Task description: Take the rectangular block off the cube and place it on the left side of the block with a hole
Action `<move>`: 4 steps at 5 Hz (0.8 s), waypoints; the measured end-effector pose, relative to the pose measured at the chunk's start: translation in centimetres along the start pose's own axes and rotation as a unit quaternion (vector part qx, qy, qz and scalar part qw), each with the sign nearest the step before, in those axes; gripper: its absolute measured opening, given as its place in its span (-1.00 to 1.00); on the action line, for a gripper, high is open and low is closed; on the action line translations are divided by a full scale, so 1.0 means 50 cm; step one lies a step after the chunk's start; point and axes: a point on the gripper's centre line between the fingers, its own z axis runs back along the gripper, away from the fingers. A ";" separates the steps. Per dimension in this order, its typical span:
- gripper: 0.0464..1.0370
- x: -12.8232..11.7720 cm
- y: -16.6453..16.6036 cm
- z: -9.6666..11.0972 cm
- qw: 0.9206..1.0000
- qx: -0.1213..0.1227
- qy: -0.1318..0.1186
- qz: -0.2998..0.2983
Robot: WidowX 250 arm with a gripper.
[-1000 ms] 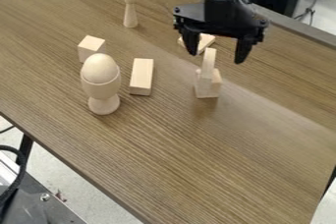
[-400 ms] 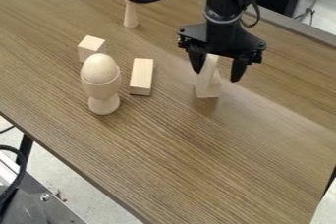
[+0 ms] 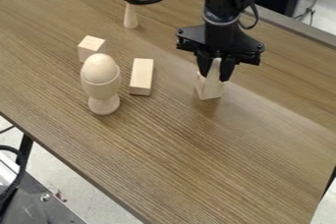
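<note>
One wooden egg in a stemmed wooden cup

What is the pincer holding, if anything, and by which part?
The pincer appears to hold the upright rectangular block by its upper part, one finger against each side.

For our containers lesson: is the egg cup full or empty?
Full: a wooden egg sits in the egg cup, its rounded top above the rim.

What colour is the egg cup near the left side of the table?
Pale, light wood colour, showing best in the camera view.
</note>
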 end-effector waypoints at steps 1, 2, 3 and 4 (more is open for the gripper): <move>-0.54 0.008 0.026 0.010 1.000 0.014 -0.005 0.010; -0.54 0.028 0.073 0.019 0.998 0.049 -0.021 0.045; -0.54 0.061 0.121 0.029 0.990 0.080 -0.050 0.101; -0.54 0.089 0.149 0.021 0.981 0.105 -0.063 0.151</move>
